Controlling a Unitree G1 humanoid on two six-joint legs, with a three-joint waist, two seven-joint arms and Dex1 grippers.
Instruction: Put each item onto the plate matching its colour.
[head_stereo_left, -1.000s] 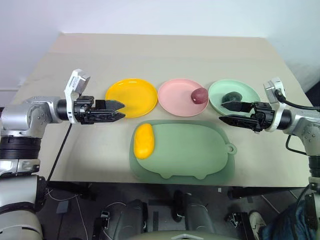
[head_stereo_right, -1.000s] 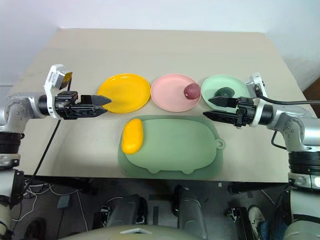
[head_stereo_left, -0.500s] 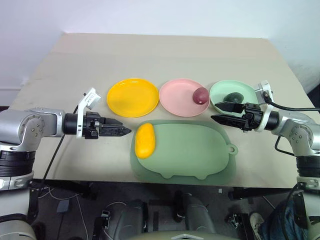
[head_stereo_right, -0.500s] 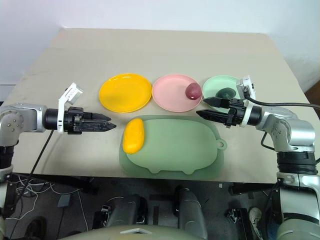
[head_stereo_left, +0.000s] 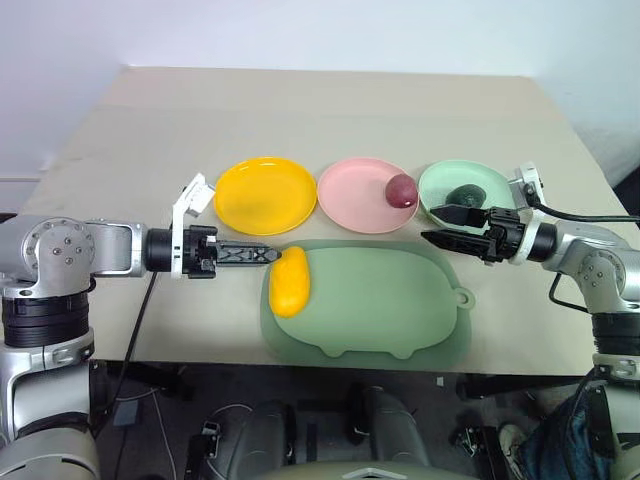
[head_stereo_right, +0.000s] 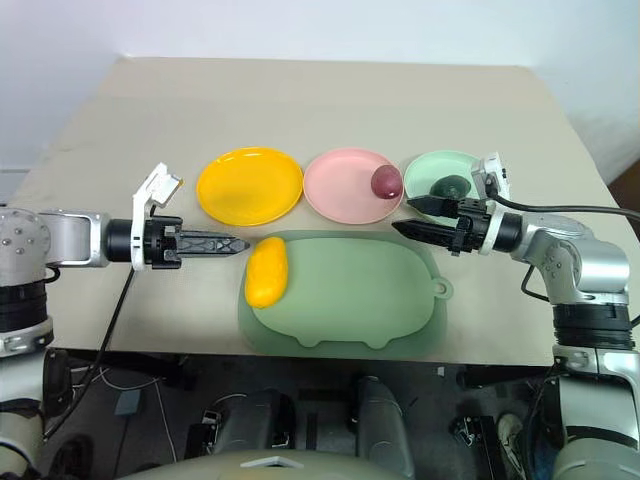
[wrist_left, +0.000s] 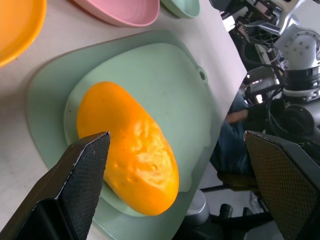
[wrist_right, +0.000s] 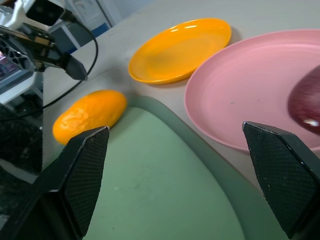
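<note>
Left end effector (head_stereo_left: 268, 255) lowered beside yellow mango (head_stereo_left: 289, 282), right end effector (head_stereo_left: 438, 223) moved slightly

Your left gripper (head_stereo_left: 272, 255) came down from beside the round yellow plastic plate (head_stereo_left: 265, 194) and rolled over. Its black fingertips ended up just beside the oblong yellow toy mango (head_stereo_left: 289, 281) on the big green pig-shaped mat (head_stereo_left: 385, 305).

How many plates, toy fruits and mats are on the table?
Plates: 3, yellow plate, pink plate, green plate
Fruits: 3, yellow fruit, red fruit, green fruit
Mats: 1, green mat
Total: 7
</note>
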